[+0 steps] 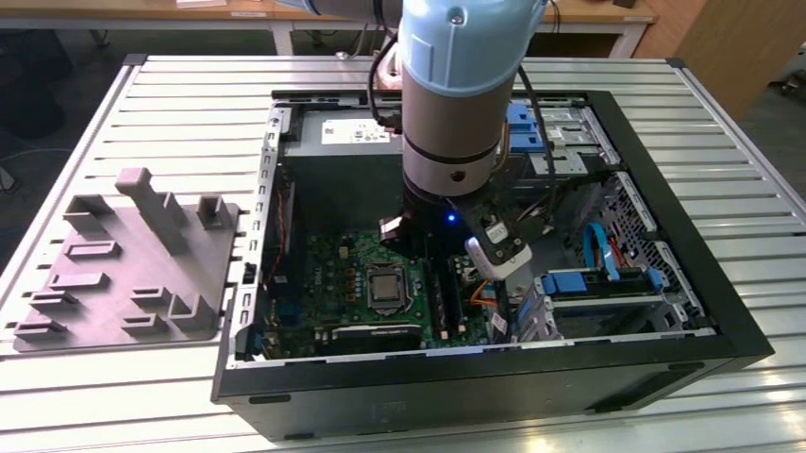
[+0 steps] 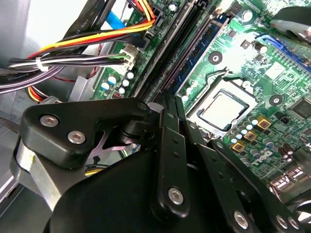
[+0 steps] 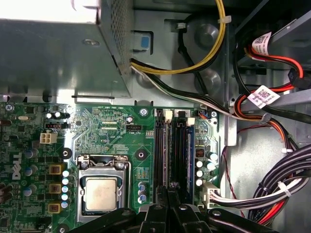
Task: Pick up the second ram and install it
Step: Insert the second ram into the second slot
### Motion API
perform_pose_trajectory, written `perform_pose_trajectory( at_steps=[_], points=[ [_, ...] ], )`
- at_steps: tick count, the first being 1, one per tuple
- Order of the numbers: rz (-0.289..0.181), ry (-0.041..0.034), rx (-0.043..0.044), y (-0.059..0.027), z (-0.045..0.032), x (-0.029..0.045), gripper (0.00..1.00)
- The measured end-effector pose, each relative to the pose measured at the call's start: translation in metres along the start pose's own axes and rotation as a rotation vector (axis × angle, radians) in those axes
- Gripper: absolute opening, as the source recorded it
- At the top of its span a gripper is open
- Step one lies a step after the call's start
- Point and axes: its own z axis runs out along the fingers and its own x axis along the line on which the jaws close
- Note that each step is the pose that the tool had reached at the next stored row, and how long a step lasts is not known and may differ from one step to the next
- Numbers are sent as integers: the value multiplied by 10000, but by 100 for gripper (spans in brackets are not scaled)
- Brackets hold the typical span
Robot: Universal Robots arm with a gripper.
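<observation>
A slatted metal desk (image 1: 705,123) carries an open PC case (image 1: 504,377) at its middle and a grey jig (image 1: 126,274) near its edge on the exterior view's left. The arm (image 1: 460,85) reaches into the case, its pincer (image 3: 170,190) just above the motherboard's (image 3: 112,126) black slots (image 3: 177,145); it is clenched. A bluish-green ram (image 3: 190,150) stands seated in the neighbouring slot, nearest the cables (image 3: 272,184).

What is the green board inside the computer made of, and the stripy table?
The green board looks like a stiff plastic-like sheet with a glossy green coat, dotted with shiny metal specks. The table looks like bare metal, maybe aluminium: pale silver-grey ridged strips with a dull sheen.
</observation>
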Motion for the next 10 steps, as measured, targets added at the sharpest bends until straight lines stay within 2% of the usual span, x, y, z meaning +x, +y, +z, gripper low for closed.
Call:
perform_pose_trajectory(
  at_steps=[10],
  points=[
    [16,-1,-1,0,3,0,12]
  ],
)
